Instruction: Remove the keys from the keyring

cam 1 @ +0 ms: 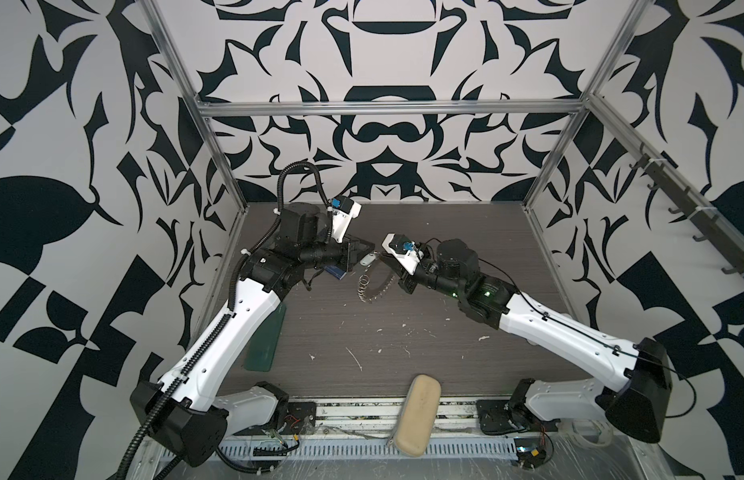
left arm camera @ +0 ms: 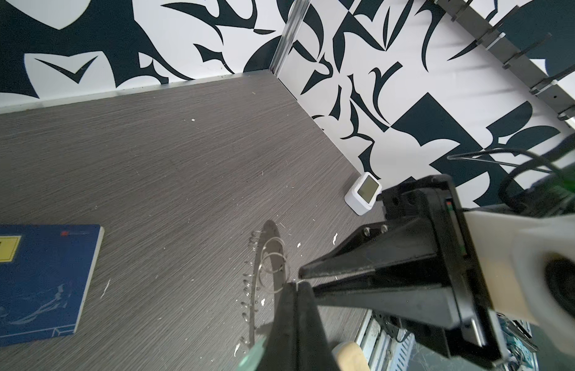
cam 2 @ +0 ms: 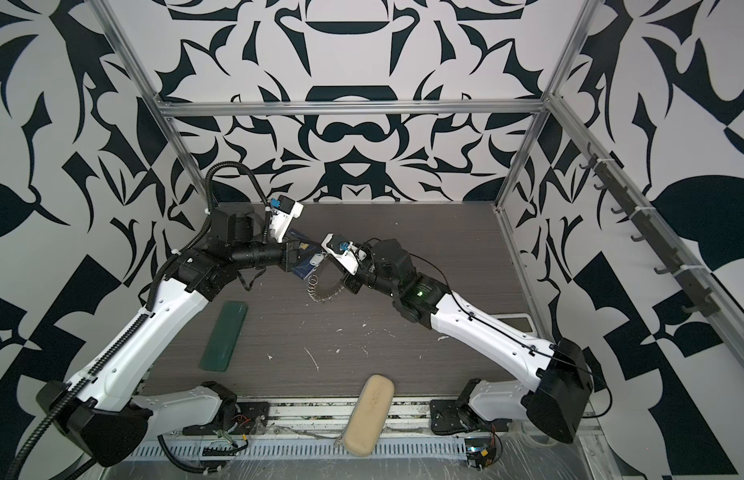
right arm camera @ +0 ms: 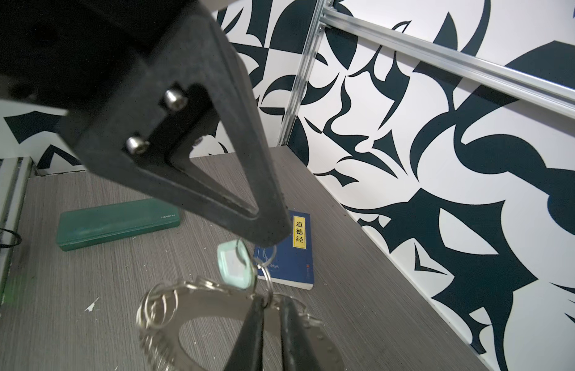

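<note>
Right gripper [right arm camera: 270,303] sits closest in the right wrist view, its fingers [right arm camera: 247,334] closing on the keyring [right arm camera: 212,297] rim between them. The plate stands tilted, not flat on the table [right arm camera: 87,273]. Left gripper [right arm camera: 272,234] reaches in from 11 o'clock, shut on the top of the keys [right arm camera: 233,266]. The mint tag [right arm camera: 231,273] hangs just under its tip and the blade is hidden. A split ring [right arm camera: 268,278] links tag to plate, just beside the right fingers. In a top view the two meet just 10 o'clock of table centre, with the tag at 12 o'clock of the keyring [cam 1: 374,286].

Unthreading looks to be the step in hand. To do it well, hold the plate firm and steady, and let the left wind the piece along the ring's coil toward its open end. A straight tug would likely drag the plate or slip the tag.
</note>
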`<act>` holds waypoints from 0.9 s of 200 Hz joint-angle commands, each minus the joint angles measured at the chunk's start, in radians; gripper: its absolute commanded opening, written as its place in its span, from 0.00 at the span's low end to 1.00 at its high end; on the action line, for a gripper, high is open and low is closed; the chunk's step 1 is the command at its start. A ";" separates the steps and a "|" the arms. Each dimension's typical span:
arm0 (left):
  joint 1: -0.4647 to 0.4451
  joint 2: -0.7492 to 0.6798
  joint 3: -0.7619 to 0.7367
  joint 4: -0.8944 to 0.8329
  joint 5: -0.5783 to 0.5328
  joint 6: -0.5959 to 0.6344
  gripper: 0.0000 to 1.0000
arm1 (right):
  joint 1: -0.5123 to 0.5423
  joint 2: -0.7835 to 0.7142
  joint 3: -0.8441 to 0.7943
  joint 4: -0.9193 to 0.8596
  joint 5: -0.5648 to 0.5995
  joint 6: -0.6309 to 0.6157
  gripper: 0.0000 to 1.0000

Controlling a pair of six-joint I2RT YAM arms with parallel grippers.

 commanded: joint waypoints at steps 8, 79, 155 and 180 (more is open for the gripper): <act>-0.003 -0.025 0.027 0.013 0.010 -0.005 0.00 | 0.000 0.008 0.061 0.026 -0.032 -0.008 0.11; -0.002 -0.036 0.025 0.007 0.005 -0.003 0.00 | -0.003 0.047 0.102 -0.005 -0.091 -0.017 0.09; -0.002 -0.045 0.025 -0.001 0.002 0.001 0.00 | -0.023 0.079 0.145 -0.052 -0.229 -0.018 0.14; -0.002 -0.049 0.024 -0.005 0.002 0.003 0.00 | -0.035 0.087 0.152 -0.057 -0.252 -0.018 0.14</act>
